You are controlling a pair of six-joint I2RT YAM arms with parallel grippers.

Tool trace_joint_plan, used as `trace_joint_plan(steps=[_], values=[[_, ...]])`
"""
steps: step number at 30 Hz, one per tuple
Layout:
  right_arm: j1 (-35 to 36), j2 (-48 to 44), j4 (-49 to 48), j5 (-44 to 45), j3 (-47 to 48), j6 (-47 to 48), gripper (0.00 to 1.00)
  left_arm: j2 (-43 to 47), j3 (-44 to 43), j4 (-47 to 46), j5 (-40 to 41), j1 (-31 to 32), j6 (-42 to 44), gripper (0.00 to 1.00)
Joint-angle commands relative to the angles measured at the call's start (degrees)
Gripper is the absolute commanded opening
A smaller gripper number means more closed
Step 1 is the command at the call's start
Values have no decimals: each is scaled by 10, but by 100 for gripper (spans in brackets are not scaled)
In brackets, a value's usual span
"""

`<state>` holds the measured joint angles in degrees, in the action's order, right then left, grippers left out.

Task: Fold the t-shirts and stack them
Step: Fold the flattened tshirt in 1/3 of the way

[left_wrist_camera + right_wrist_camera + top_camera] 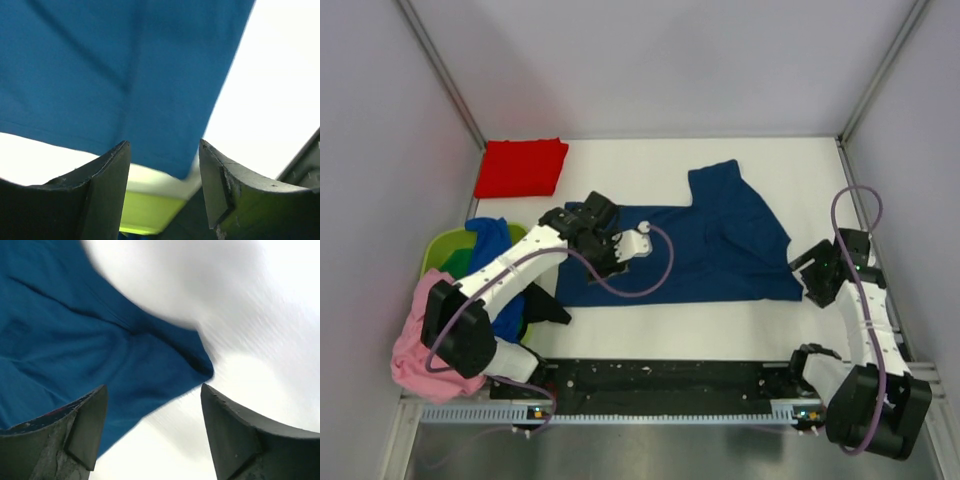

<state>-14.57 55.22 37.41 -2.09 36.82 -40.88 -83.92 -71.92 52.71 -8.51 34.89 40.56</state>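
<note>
Tee (pixel 710 245) spread on table (pixel 630 170); left claw (pixel 162 146) and right claw (pixel 152 390) both apart, empty. Pinch both near corners low, lift together, fold away evenly without dragging.

I have open tabletop (pixel 650 318) along the near edge and in the far right corner. A navy t-shirt (pixel 720 250) covers the middle, a folded red t-shirt (pixel 520 167) fills the far left corner, and a lime basket (pixel 437 247) blocks the left edge.
</note>
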Motion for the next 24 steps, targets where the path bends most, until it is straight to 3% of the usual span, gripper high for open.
trace_joint_plan(steps=[1,8,12,14,16,18,19,24], values=[[-9,3,68,1,-35,-76,68,38,147,53,3,-50,74,62],[-11,15,-31,12,-89,-104,59,39,264,-68,46,-84,57,63],[-10,43,-80,42,-109,-111,56,3,282,-136,101,-91,26,60],[-11,59,-95,67,-107,-105,48,-5,282,-153,113,-98,17,58],[-13,72,-102,78,-97,-85,34,-4,287,-168,123,-101,9,48],[-20,81,-100,68,-82,-64,0,6,292,-174,124,-104,8,18],[-23,81,-94,60,-70,-53,0,14,292,-171,126,-105,3,0],[-35,40,49,72,-7,-31,0,77,244,-59,122,-105,-8,0]])
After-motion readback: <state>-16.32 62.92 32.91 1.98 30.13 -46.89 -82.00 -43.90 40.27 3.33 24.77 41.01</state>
